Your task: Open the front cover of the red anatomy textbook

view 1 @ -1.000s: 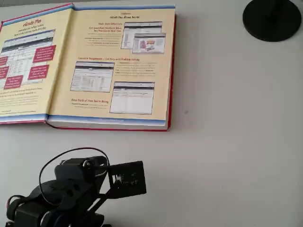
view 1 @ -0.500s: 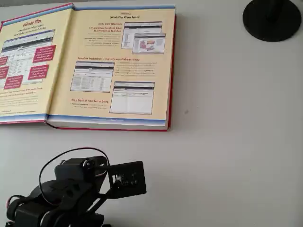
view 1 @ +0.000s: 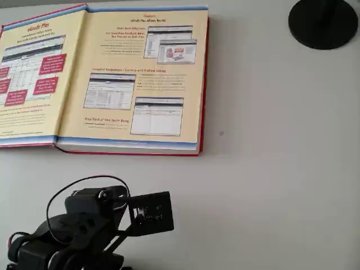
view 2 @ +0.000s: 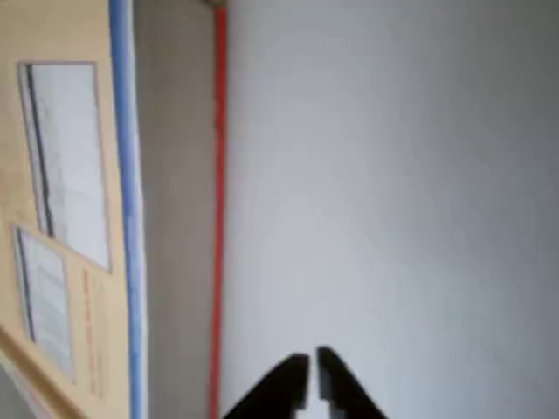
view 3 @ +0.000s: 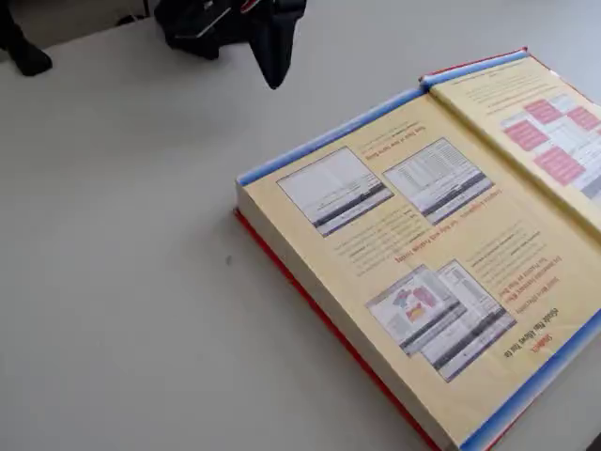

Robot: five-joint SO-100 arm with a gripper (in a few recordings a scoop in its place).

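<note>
The red anatomy textbook (view 1: 140, 79) lies open on the pale table at the upper left of the overhead view. Its front cover (view 1: 34, 79) is folded out flat to the left, cream-yellow inner side up, with printed screenshots. The fixed view has the book (view 3: 413, 244) at the right and the cover (view 3: 545, 122) beyond it. My black gripper (view 1: 152, 212) hangs over bare table in front of the book, apart from it. In the wrist view the gripper (view 2: 312, 371) is shut with nothing between its tips, and the book's red edge (view 2: 218, 218) runs to its left.
A black round base (view 1: 323, 22) stands at the overhead view's top right corner. Bare table (view 1: 270, 169) spreads to the right of the book and in front of it. The folded arm (view 1: 73, 230) fills the bottom left corner.
</note>
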